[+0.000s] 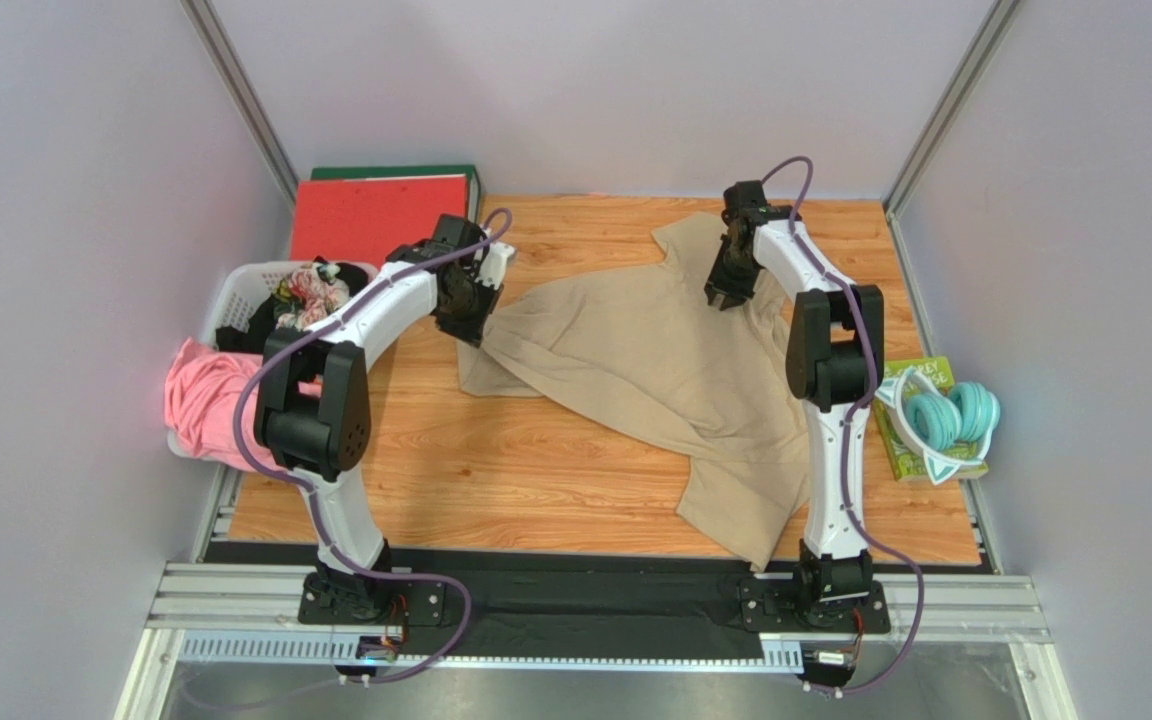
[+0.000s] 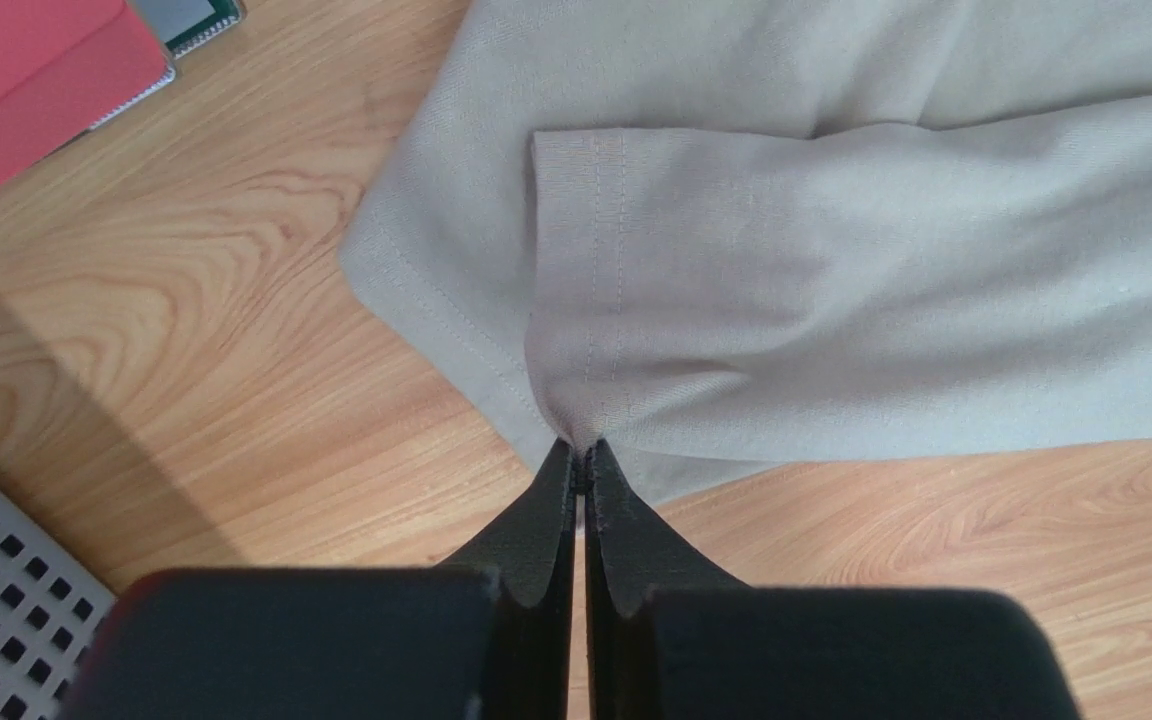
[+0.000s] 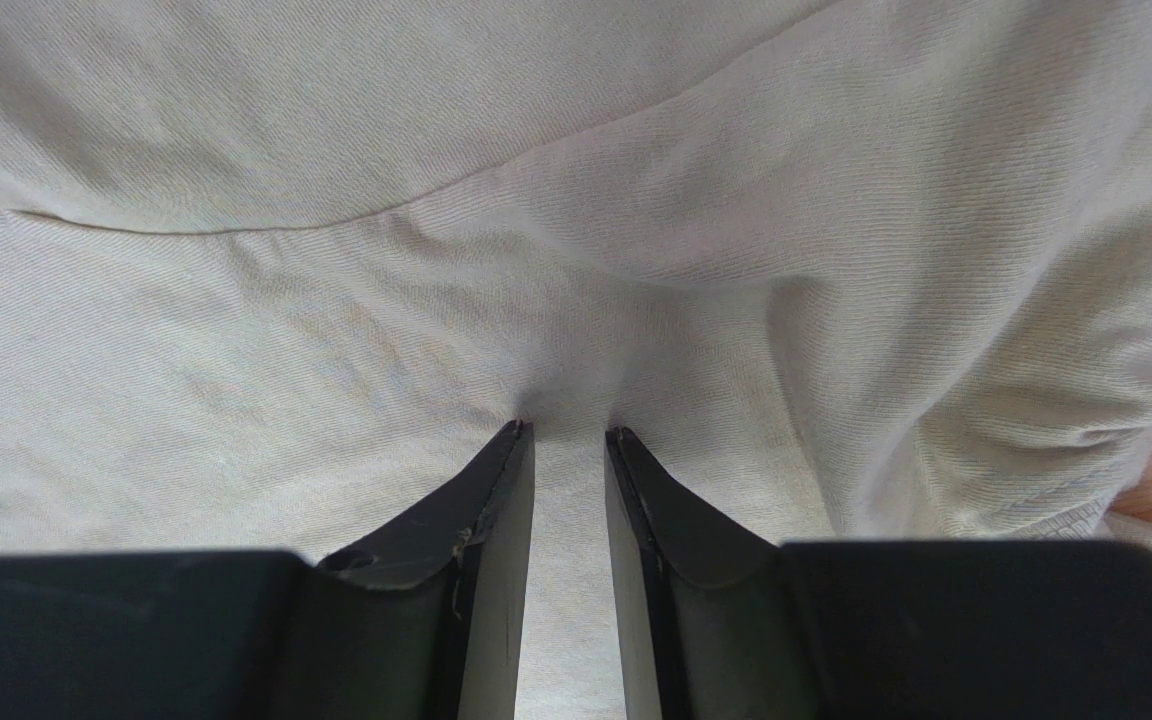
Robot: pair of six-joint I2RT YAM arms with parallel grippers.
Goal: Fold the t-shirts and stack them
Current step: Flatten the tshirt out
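Note:
A large tan-beige t-shirt lies spread and rumpled across the middle and right of the wooden table. My left gripper is at its left corner. In the left wrist view this gripper is shut, pinching the hemmed edge of the t-shirt just above the wood. My right gripper is at the shirt's far part near the back edge. Seen from the right wrist, its jaws stand a little apart with the t-shirt lying flat beneath the tips.
A white basket with mixed clothes stands at the left, with a pink cloth hanging over its near side. A red folder lies at the back left. Teal headphones rest on a green book at the right edge.

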